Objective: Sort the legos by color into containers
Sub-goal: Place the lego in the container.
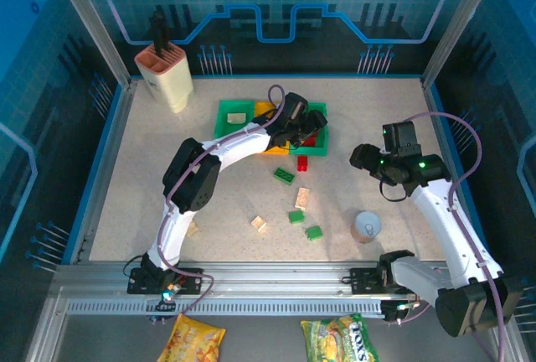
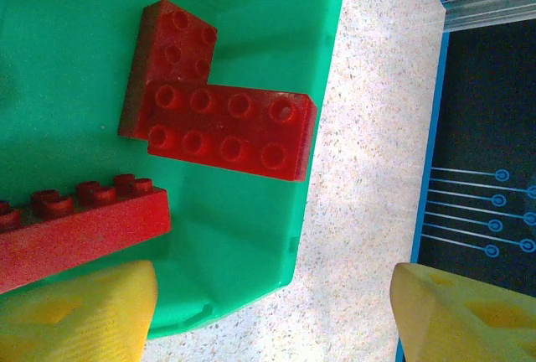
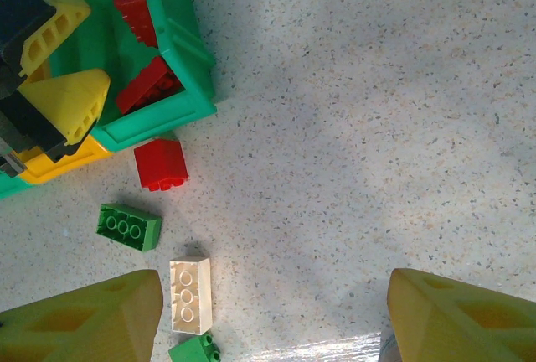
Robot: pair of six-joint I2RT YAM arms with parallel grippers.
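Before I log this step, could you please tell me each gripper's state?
Left gripper: open, empty, over the green bin.
Right gripper: open, empty, over the table.

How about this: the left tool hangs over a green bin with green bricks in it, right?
Not quite. The bricks in that bin are red, not green, as the left wrist view shows. The left tool does hang over the green bin.

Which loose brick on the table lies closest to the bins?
The small red plastic brick, just outside the green plastic bin's corner; the green bricks and cream bricks lie farther out.
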